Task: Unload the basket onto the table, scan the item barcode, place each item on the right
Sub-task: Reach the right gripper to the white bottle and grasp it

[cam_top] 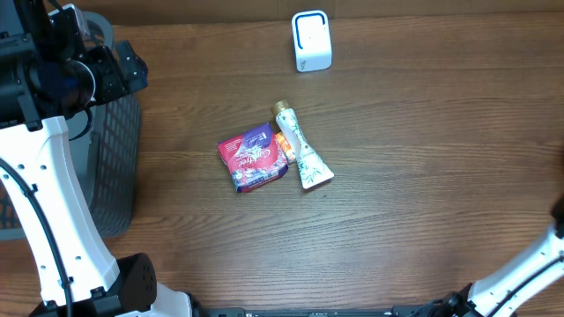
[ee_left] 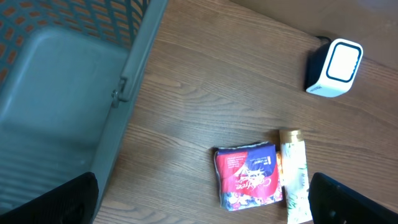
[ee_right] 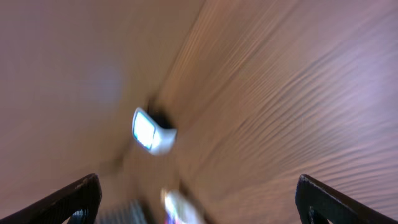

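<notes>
Seemingly no scan is under way: the red packet [cam_top: 253, 158] and tube [cam_top: 301, 150] lie touching on the table, below and to the right of the left gripper [ee_left: 205, 202], which gapes over the basket [cam_top: 119, 158]. The right gripper [ee_right: 199, 199] also gapes, empty, with the scanner [cam_top: 311, 40] well ahead of it.

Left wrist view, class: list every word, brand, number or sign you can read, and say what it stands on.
No text can be read as words.
On the red and purple packet: white script lettering, too small to read.
On the white tube: green print, too blurred to read.
On the white scanner: no writing visible.
</notes>
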Controlling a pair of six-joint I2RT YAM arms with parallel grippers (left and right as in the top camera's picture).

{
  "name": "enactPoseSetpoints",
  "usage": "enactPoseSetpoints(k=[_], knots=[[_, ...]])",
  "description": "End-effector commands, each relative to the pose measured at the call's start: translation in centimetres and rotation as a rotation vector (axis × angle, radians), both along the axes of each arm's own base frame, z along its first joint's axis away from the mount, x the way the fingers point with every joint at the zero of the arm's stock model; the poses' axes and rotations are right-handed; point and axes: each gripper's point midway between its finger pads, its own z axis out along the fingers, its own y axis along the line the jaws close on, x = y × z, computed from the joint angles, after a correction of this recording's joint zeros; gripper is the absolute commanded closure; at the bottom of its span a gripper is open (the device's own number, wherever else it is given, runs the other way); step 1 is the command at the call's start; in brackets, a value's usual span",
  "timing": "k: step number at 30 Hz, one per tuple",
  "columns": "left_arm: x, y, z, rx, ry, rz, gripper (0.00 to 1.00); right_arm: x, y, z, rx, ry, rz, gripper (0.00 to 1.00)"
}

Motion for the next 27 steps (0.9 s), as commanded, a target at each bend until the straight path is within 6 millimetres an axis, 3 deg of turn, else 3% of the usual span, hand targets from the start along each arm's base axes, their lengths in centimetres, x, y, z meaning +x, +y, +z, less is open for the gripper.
enactPoseSetpoints(k=[1, 6, 11, 15, 17, 23, 27], knots=[[0.0, 0.0, 0.6, 0.013, -0.019, -0.001, 0.0, 2.0, 9.3, 1.3, -0.06, -0.154, 0.356, 0.0], [0.0, 0.0, 0.6, 0.013, -0.019, -0.001, 0.0, 2.7, 18.4, -0.9, -0.176, -0.075, 0.59, 0.01], [0.0, 0.0, 0.6, 0.013, -0.019, -0.001, 0.0, 2.0, 27.1, -3.2, -0.341, 0.0, 0.803, 0.07], [0.0, 0.0, 0.6, 0.013, -0.019, -0.001, 0.0, 0.6, 33.5, -4.7, -0.482, 0.022, 0.961, 0.27], [0.0, 0.0, 0.6, 0.013, -0.019, -0.001, 0.0, -0.4, 36.9, -5.5, -0.535, 0.017, 1.04, 0.3], [0.0, 0.0, 0.6, 0.013, -0.019, -0.001, 0.0, -2.6, 44.1, -9.0, -0.65, 0.0, 1.192, 0.4], [0.0, 0.0, 0.6, 0.013, -0.019, -0.001, 0.0, -3.8, 46.7, -12.6, -0.718, 0.071, 1.164, 0.4]])
